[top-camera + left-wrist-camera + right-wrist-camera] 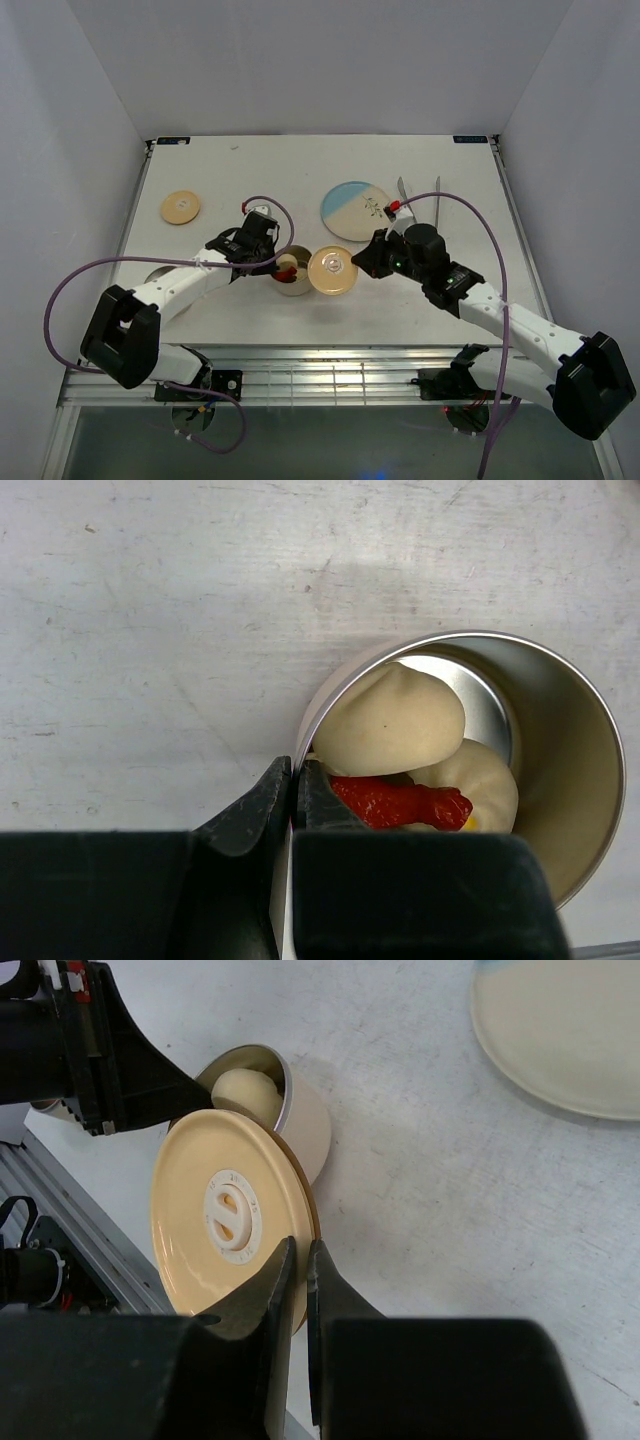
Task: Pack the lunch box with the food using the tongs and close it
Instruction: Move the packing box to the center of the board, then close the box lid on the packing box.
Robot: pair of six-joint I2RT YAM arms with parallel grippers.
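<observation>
The likeliest slip is sitting at the near side of the table (470, 180): the right gripper (300, 1255) is pinching the wooden lid (230, 1220) by its edge alone, fingers clamped on that thin rim, so the disc is hanging tilted and could pivot or drop as it is being lowered. Just beside it, the open tin (590, 740) is holding food (390, 720) heaped close to the rim, and a white bun or the red piece (400, 802) may be propping the lid up and stopping it seating flat. The left gripper (295, 780) is nipping the tin's wall between nearly closed fingers, so a hard push could be tipping the tin against that hold. Both arms are reaching in from the near edge, elbows out, wrists converging mid-table. Farther back, the plate (350, 212), the tongs (420, 195) and a second lid (180, 207) are lying apart.
</observation>
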